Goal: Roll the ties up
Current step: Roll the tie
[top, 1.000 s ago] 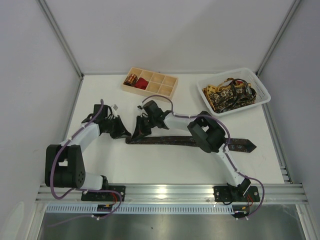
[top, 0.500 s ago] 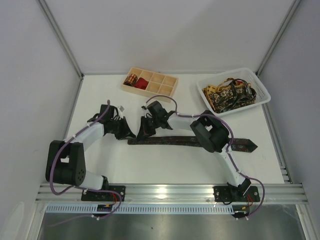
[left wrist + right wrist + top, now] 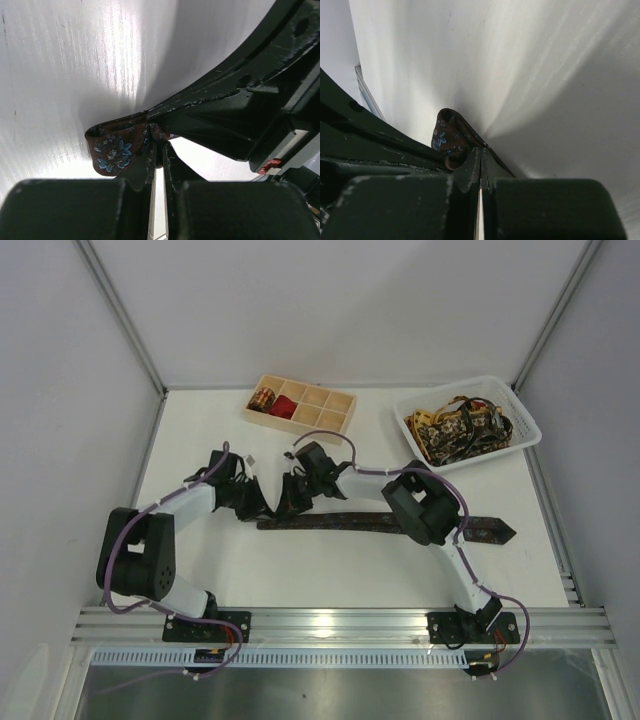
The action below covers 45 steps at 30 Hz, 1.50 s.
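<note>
- One white surface (image 3: 330, 570) carries everything. A wooden tray (image 3: 335, 412) at far centre holds two finished coils (image 3: 263, 399), and a white basket (image 3: 525, 430) at far right holds a heap of unrolled ties (image 3: 455, 428).
- One dark tie (image 3: 350, 522) lies stretched left to right across the middle, with its wide point at the right.
- The left arm has swung rightward over the last second. The left gripper (image 3: 262, 508) now sits just beside the right gripper (image 3: 291, 500) at the tie's left end, and that end has slid slightly right.
- Both sets of jaws are clamped on that narrow end, which is doubled into a small fold.
- By my judgement the roll has only its first turn, and nearly the whole length is still to be wound.
</note>
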### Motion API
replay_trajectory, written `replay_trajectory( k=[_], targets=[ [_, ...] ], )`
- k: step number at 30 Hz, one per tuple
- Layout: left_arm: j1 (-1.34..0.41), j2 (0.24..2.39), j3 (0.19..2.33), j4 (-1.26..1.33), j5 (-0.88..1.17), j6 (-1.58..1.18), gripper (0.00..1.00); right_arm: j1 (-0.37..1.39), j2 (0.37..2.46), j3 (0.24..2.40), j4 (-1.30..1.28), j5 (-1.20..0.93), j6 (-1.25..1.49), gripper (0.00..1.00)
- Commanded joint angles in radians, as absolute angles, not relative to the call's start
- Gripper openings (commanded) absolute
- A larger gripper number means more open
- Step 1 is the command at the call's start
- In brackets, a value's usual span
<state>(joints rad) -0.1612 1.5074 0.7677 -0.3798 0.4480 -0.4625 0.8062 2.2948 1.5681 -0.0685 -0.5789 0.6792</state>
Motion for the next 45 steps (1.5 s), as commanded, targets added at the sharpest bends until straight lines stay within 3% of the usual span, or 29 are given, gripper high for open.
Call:
replay_trajectory(
  k=[1, 15, 29, 45],
  targets=[
    [-0.169, 1.520, 0.755, -0.351, 0.436, -0.469, 0.10, 0.781, 2.223, 1.560, -0.133, -0.532, 0.646, 0.00],
    [-0.170, 1.519, 0.721, -0.328, 0.436, -0.459, 0.36, 0.745, 2.235, 1.646, -0.150, -0.678, 0.624, 0.00],
    [-0.170, 1.497, 0.666, -0.285, 0.440, -0.454, 0.40, 0.770, 2.289, 1.644, -0.046, -0.838, 0.727, 0.00],
    [-0.170, 1.460, 0.615, -0.238, 0.460, -0.462, 0.42, 0.726, 2.307, 1.663, -0.084, -0.778, 0.706, 0.00]
  ],
)
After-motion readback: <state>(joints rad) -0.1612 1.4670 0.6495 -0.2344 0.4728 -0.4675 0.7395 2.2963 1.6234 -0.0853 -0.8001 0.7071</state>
